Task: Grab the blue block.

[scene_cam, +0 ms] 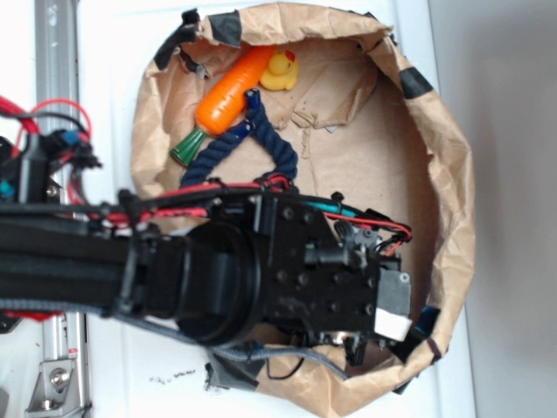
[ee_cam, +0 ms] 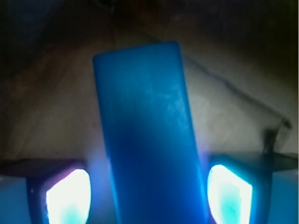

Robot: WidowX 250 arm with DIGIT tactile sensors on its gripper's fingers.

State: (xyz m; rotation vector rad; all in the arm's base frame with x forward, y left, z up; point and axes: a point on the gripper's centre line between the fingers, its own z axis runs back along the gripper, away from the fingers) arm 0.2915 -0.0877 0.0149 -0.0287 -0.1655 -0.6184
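The blue block (ee_cam: 147,135) fills the middle of the wrist view, a flat bright blue rectangle lying lengthwise on brown paper. My gripper (ee_cam: 149,191) straddles its near end. The left fingertip (ee_cam: 67,198) stands a small gap away from the block, while the right fingertip (ee_cam: 229,196) is almost against its edge. The jaws are open. In the exterior view the black arm reaches across to the lower right of the paper nest, and my gripper (scene_cam: 407,338) points down there. The arm hides the block in that view.
A crumpled brown paper nest (scene_cam: 457,200) with a raised rim holds everything. At its far left lie an orange carrot (scene_cam: 228,96), a yellow duck (scene_cam: 280,70) and a dark navy rope loop (scene_cam: 257,144). A metal rail (scene_cam: 57,52) runs along the left.
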